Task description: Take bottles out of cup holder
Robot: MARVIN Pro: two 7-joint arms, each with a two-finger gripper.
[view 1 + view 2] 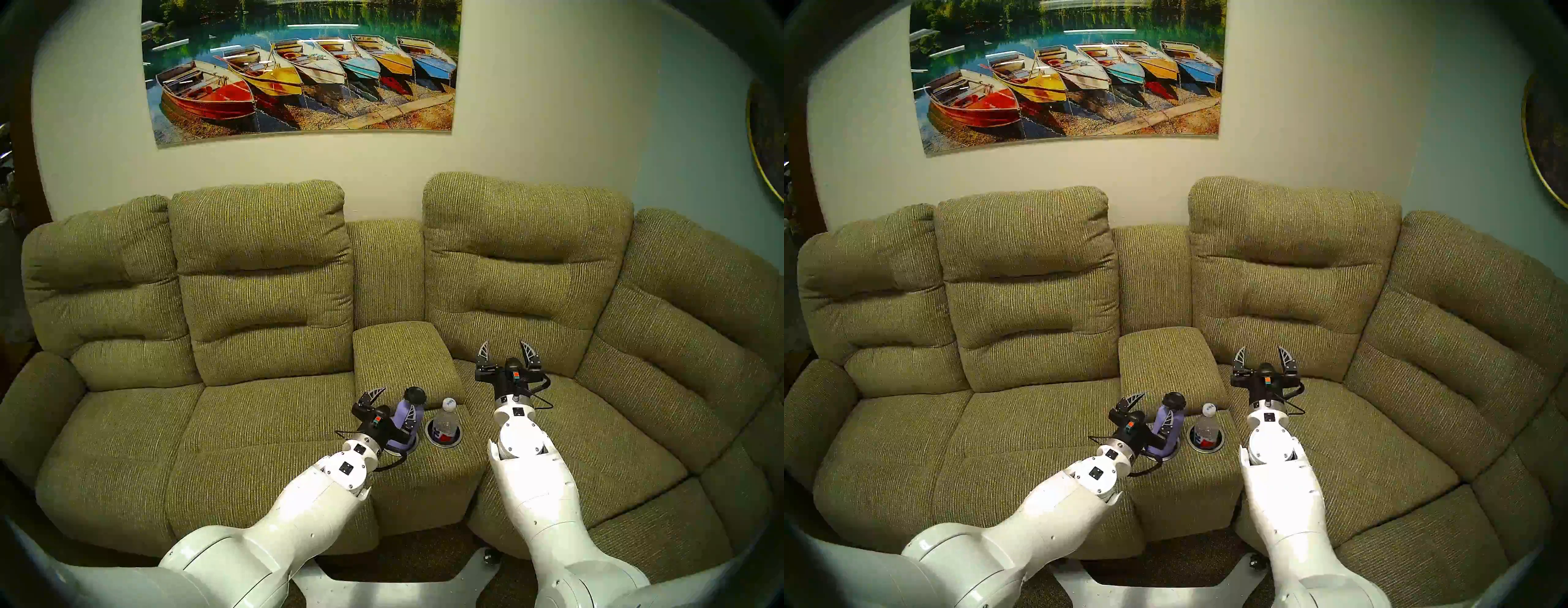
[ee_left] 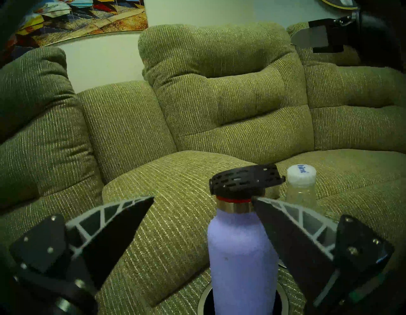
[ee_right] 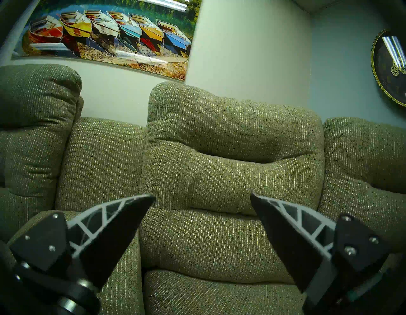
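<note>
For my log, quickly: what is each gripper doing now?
Left gripper: open, in front of the lavender flask, not closed.
Right gripper: open, empty.

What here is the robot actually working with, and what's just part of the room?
Working with:
- lavender flask
- clear plastic bottle
- cup holder
- left gripper, open, in front of the flask
- right gripper, open, empty

Just room:
- green sofa
- boat picture
- round wall clock

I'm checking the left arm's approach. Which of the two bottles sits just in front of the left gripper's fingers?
The lavender flask, black-capped, in the left well. The open left gripper is still short of it; the clear bottle stands outside the fingers, in the right well.
</note>
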